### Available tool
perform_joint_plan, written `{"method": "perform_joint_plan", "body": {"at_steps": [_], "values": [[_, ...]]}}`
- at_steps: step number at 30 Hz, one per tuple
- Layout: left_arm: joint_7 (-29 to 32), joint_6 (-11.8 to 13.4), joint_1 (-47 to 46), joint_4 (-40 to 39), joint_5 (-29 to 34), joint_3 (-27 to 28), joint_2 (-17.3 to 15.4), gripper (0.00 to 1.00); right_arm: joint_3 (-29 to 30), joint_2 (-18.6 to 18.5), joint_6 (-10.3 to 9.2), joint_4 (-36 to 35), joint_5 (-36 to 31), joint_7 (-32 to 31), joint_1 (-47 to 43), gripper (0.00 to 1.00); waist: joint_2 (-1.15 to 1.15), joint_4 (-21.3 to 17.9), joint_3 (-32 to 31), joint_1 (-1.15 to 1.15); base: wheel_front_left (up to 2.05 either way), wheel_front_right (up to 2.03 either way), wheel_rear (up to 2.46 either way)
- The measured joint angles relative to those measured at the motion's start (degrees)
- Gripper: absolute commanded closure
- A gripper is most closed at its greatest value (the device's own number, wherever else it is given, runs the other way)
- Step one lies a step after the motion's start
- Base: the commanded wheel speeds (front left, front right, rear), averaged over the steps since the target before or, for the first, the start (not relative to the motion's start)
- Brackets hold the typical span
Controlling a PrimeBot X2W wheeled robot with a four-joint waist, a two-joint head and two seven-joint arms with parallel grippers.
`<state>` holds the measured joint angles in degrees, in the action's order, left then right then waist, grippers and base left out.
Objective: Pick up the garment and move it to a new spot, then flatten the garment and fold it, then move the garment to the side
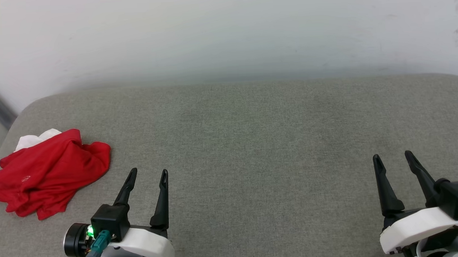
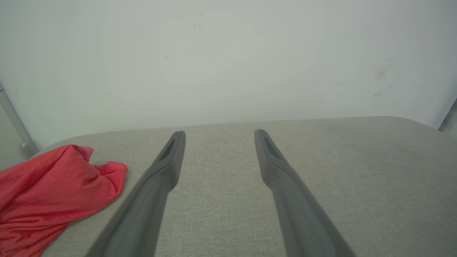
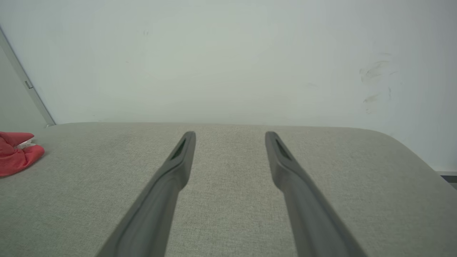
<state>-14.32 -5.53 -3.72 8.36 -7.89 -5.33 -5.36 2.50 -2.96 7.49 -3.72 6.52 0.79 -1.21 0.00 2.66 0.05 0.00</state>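
Two grippers hang over the grey cushion (image 1: pixel 252 135), each with its fingers spread wide and nothing between them. The garment (image 1: pixel 49 171) lies on the cushion in a crumpled red heap, with a bit of white at its far edge. The left gripper (image 1: pixel 148 171) is near the garment's right side, not touching it. The right gripper (image 1: pixel 392 155) is well apart, far to the garment's right.

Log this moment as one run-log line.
stage: before pickup | garment: crumpled, far left of grey surface | left end effector: open, empty, beside garment, apart | right end effector: open, empty, far right
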Motion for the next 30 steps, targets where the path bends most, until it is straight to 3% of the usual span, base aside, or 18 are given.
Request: {"method": "perform_joint_plan", "body": {"at_steps": [14, 30], "values": [[-0.7, -0.6, -1.4, 1.0, 1.7, 0.6, 1.0, 0.00, -0.8, 0.0, 0.00, -1.8, -2.4, 0.8, 0.0, 0.00, 0.00, 4.1, 0.4, 0.00, 0.00, 0.00, 0.00], [-0.8, -1.1, -2.7, 1.0, 1.0, 2.3, 1.9, 0.00, -4.1, 0.0, 0.00, -3.9, -3.8, -0.1, 1.2, 0.00, 0.00, 19.6, 1.8, 0.00, 0.00, 0.00, 0.00]]}}
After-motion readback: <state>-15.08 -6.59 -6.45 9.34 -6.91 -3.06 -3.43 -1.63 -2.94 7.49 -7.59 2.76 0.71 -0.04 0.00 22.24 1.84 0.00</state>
